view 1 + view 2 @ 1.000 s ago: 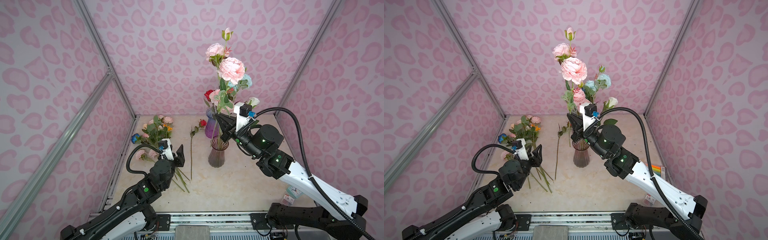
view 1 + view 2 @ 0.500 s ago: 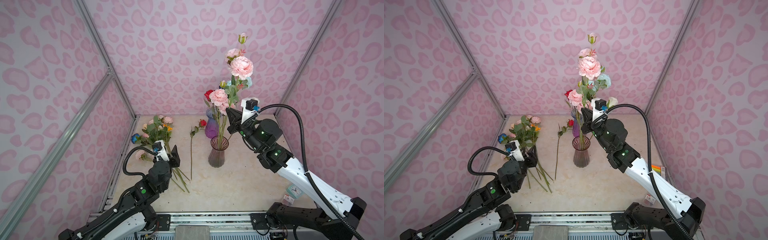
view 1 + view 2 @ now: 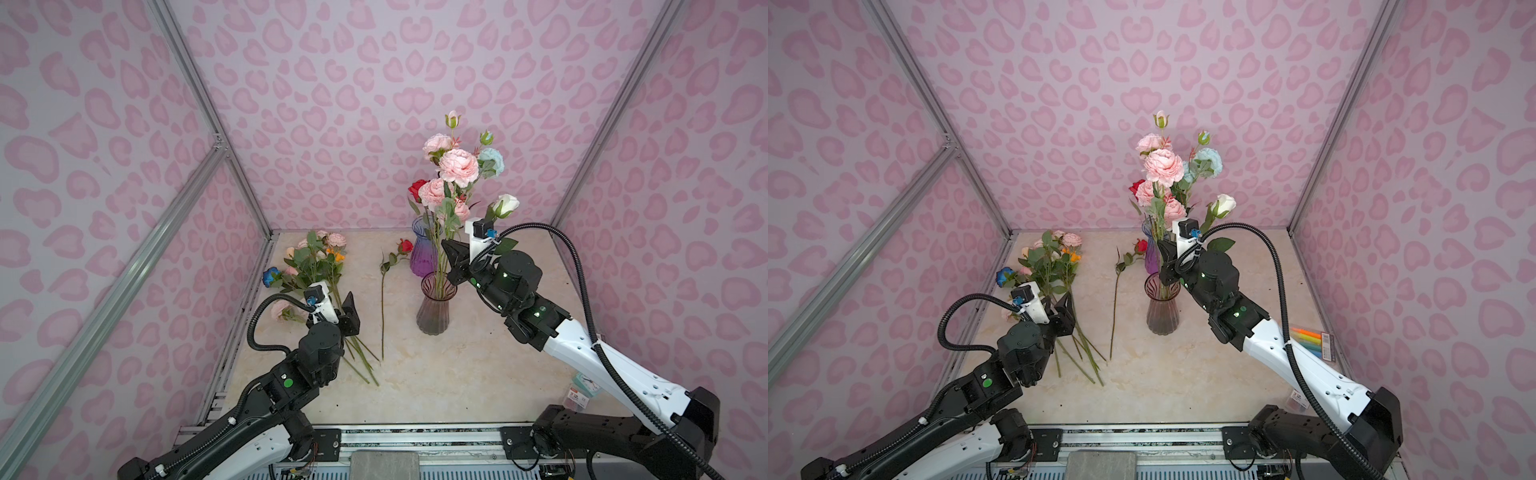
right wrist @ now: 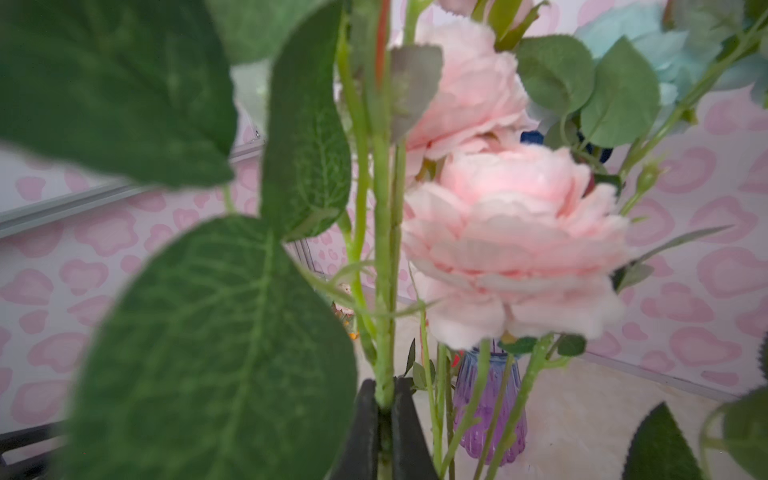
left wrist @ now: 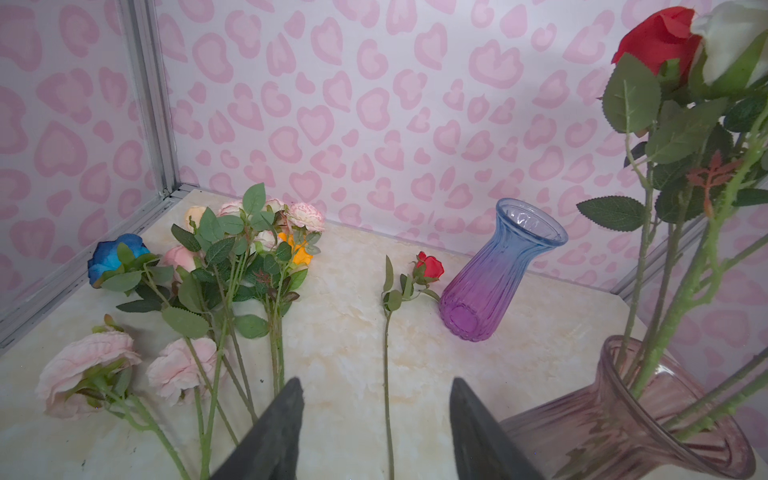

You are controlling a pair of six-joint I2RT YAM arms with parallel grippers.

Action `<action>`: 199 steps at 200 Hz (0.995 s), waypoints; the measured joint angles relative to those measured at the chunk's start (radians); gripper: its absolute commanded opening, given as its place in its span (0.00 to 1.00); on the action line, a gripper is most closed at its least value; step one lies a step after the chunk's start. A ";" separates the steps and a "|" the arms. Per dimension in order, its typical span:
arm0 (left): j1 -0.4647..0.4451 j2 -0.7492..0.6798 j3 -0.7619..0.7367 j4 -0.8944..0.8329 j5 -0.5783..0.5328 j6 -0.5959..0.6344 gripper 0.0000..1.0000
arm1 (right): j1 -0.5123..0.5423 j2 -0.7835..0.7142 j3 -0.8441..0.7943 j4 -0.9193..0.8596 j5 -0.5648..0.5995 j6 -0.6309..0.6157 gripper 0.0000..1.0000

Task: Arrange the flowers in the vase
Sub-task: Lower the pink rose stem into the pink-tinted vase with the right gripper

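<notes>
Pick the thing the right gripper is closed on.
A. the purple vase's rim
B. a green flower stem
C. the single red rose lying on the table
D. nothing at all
B: in the right wrist view the right gripper has its fingers pressed together on a green stem, which stands up from between them.

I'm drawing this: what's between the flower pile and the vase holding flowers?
One long-stemmed red rose lies on the table there, alone; both top views show it.
</notes>
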 measured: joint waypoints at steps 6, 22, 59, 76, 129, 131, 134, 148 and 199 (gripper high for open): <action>0.000 0.003 0.000 0.000 0.000 0.000 0.57 | 0.000 0.000 -0.009 0.000 -0.002 0.000 0.05; 0.001 0.011 0.000 -0.003 0.001 0.000 0.57 | 0.000 0.000 -0.033 0.006 -0.006 0.000 0.06; 0.002 0.024 0.000 -0.013 0.003 -0.008 0.57 | 0.000 0.000 -0.081 0.018 0.007 0.005 0.10; 0.003 0.026 0.000 -0.014 0.006 -0.009 0.57 | 0.000 0.000 -0.098 0.022 0.018 0.010 0.13; 0.005 0.051 0.000 -0.014 0.011 -0.012 0.57 | -0.001 -0.023 -0.132 0.021 0.039 0.019 0.25; 0.005 0.053 0.000 -0.014 0.011 -0.013 0.57 | -0.001 -0.025 -0.132 0.021 0.039 0.020 0.25; 0.005 0.055 0.000 -0.014 0.011 -0.013 0.57 | -0.001 -0.027 -0.133 0.021 0.039 0.020 0.25; 0.005 0.062 0.000 -0.014 0.012 -0.018 0.57 | -0.001 -0.038 -0.134 0.018 0.039 0.020 0.25; 0.005 0.078 0.003 -0.014 0.020 -0.023 0.56 | -0.001 -0.059 -0.142 0.022 0.042 0.019 0.34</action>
